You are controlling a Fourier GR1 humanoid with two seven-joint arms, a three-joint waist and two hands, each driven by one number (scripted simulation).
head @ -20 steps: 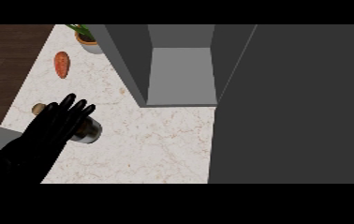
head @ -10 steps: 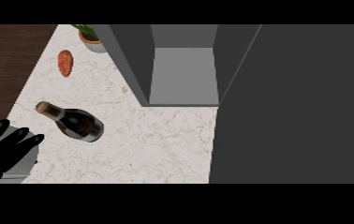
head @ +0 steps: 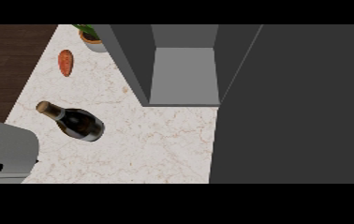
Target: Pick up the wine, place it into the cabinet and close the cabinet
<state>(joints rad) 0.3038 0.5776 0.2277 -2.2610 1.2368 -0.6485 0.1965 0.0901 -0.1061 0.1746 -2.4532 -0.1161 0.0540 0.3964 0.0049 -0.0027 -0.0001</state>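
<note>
Cabinet (head: 183, 73) stands open at the tabletop's (head: 159, 148) far edge. A grey object sits at the near left corner; the robot hand is out of view. Wine bottle (head: 75, 121) stands near the left edge, untouched. Potted plant (head: 90, 35) occupies the far left corner, an orange vegetable (head: 66, 62) just beside it.

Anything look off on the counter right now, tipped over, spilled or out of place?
Nothing is spilled or visibly damaged. The wine bottle sits alone on the marble counter, left of the open cabinet, nothing touching it. Only a grey object shows at the left edge; no robot hand is in view. The potted plant and orange vegetable look undisturbed.
</note>
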